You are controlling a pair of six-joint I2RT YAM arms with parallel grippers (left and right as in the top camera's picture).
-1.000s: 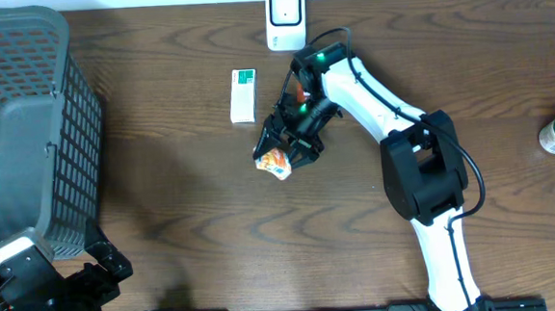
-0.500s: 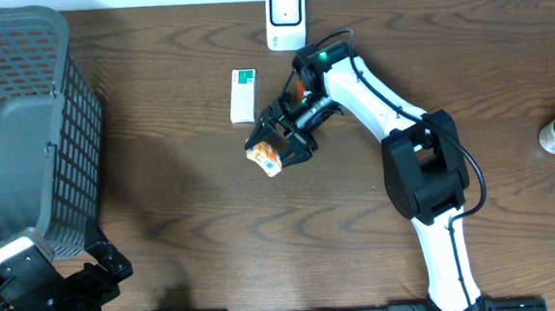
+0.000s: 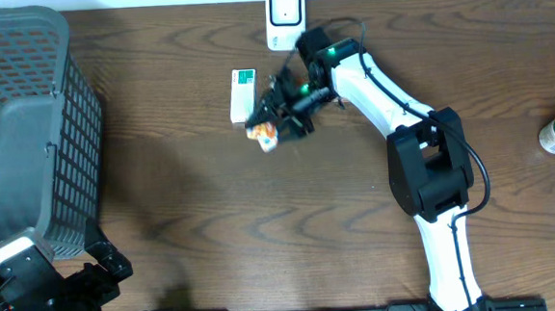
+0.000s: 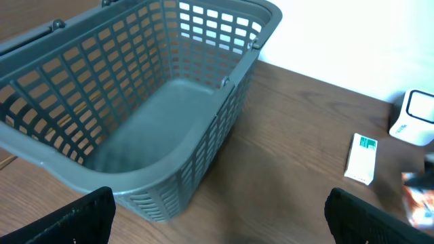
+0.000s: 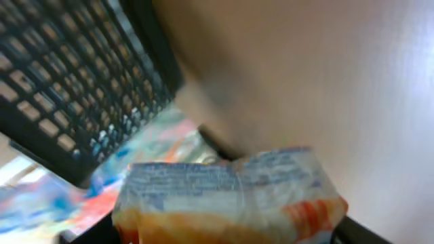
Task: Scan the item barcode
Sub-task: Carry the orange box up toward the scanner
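The right gripper [image 3: 269,126] is clamping a small crinkled plastic packet [image 3: 262,135] between its black fingers, with the jaws partly closed around it. The packet is showing an orange lower part and a white upper part. In the right wrist view the packet [image 5: 224,196] is filling the lower frame. A pale band of fine blue print is running across its top edge, and orange areas are showing below and at the right corner. The print is too blurred to read.

In the overhead view the packet is sitting just beside the lower end of a white rectangular carton with a green end panel [image 3: 243,94]. It is below and left of the white upright scanner unit [image 3: 286,16].

The left gripper [image 4: 220,227] is standing fully open and is holding nothing. It is positioned near the grey plastic mesh basket [image 4: 210,146], at the near left of the brown wooden table [image 3: 214,227].
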